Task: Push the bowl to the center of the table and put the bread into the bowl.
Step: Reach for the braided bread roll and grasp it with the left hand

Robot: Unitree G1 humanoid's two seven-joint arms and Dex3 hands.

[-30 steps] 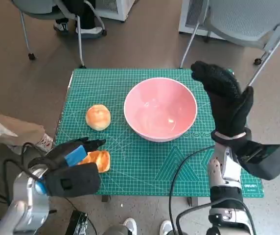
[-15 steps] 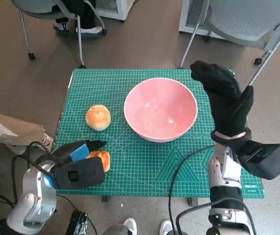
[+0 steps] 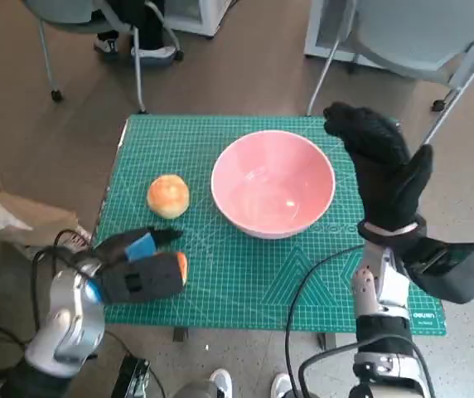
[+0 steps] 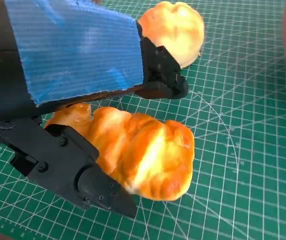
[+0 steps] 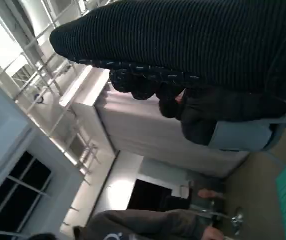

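With the pink bowl (image 3: 273,183) near the table's center and the right hand (image 3: 384,168) raised, holding nothing, beside its rim, the left hand (image 3: 137,267) grips the bread loaf (image 4: 138,152) at the cutting mat's (image 3: 245,274) near edge; next, judged: lift and carry it to the bowl.

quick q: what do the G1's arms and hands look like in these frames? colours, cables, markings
Left hand: black, angular plastic fingers with visible screws, and ribbed blue tape over its back. Its forearm is pale silver-grey, with black cables looping beside it. Right hand: black ribbed knitted glove with a pale cuff edge. Its forearm is pale grey with a black box at the wrist and a black cable alongside.
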